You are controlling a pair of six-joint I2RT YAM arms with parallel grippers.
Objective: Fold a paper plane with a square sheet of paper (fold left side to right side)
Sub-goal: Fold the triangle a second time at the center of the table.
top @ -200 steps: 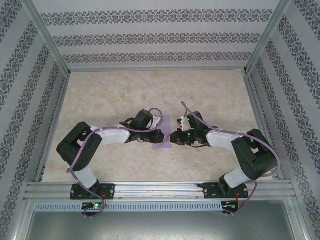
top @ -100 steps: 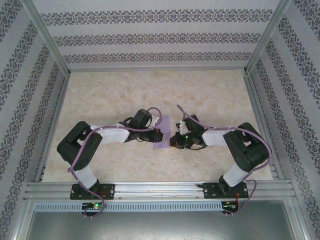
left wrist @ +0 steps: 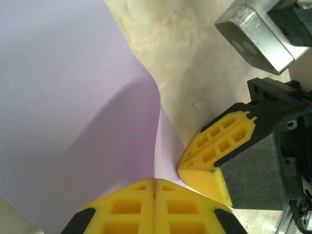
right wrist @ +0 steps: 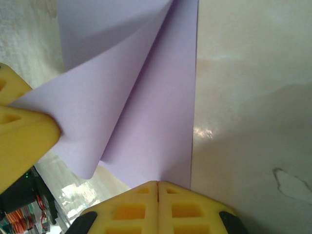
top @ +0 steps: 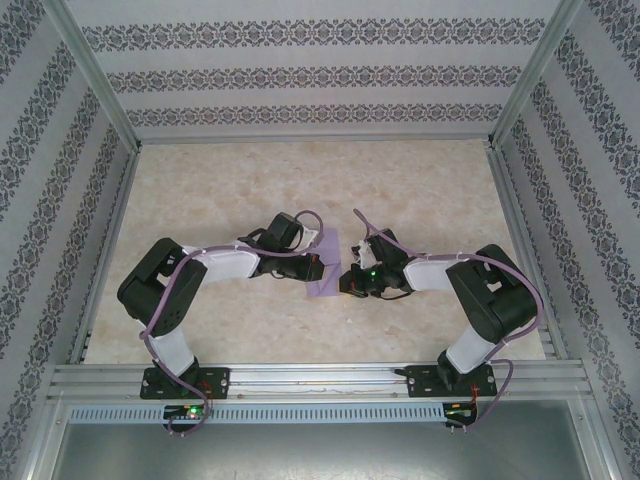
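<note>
The left hand (left wrist: pixel 154 191) has its two fingers pressed flat together on the sheet of paper (left wrist: pixel 68 87), which runs straight into the seam between them. From that pinch the lilac flap rises and curls away ahead of the hand, clear of the table (left wrist: pixel 161 58). The right hand (right wrist: pixel 157 191) is likewise closed tight. Its fingers meet on the sheet's opposite edge, where the paper lies flat and straight on the table just ahead of its fingertips. The two hands sit close, tip nearly facing tip, with the paper between them.

Over the last second the right arm has drawn its elbow in, and its hand has come down a little nearer the table, settling on that edge. The left wrist has shifted slightly away from its base (a small move, seen from above). As a result the left side no longer lies flat: it stands as a loose curved flap leaning over the held-down half.

I judge the fold to be under way but not creased, since the bend is soft and the lifted edge has yet to reach the edge at the right hand. Carrying it over squarely will matter, as thin paper held at one point can twist.
</note>
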